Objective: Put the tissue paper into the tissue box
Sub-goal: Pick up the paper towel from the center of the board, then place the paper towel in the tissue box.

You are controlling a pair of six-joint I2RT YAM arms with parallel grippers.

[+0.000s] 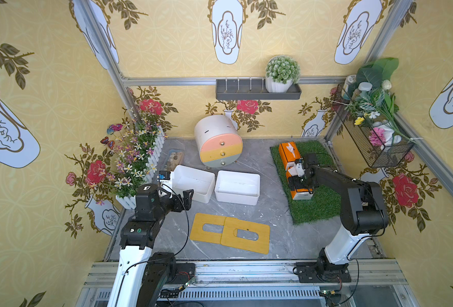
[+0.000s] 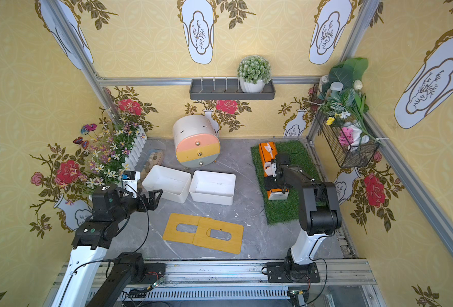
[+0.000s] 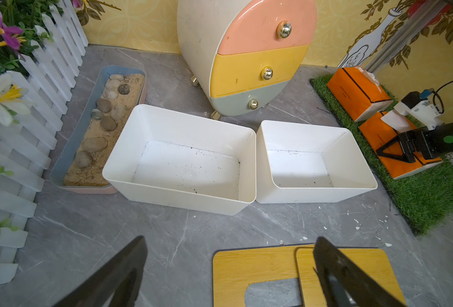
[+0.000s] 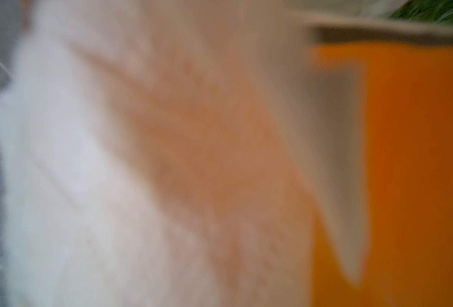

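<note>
Two orange packs of tissue paper lie end to end on the grass mat [image 1: 315,212] in a top view: the far tissue pack [image 1: 287,152] and the near tissue pack [image 1: 303,195], neither yet boxed. The right gripper [image 1: 301,183] sits low over the near one, probably lining up to lift it. Whether its fingers have closed, I cannot tell.

The left tissue box [image 2: 172,195] and right tissue box [image 2: 212,199] stand open side by side in a top view. The bamboo lids [image 2: 220,247] lie overlapping in front, presumably set aside so a pack can drop straight in. The left gripper [image 2: 151,198] hovers beside the left box, likely ready to steady it.

From the left wrist, both boxes show bare floors, and its own fingers [image 3: 119,276] are spread wide apart.

From the right wrist, all is blurred: white tissue [image 4: 87,172] against orange wrap [image 4: 419,159].
</note>
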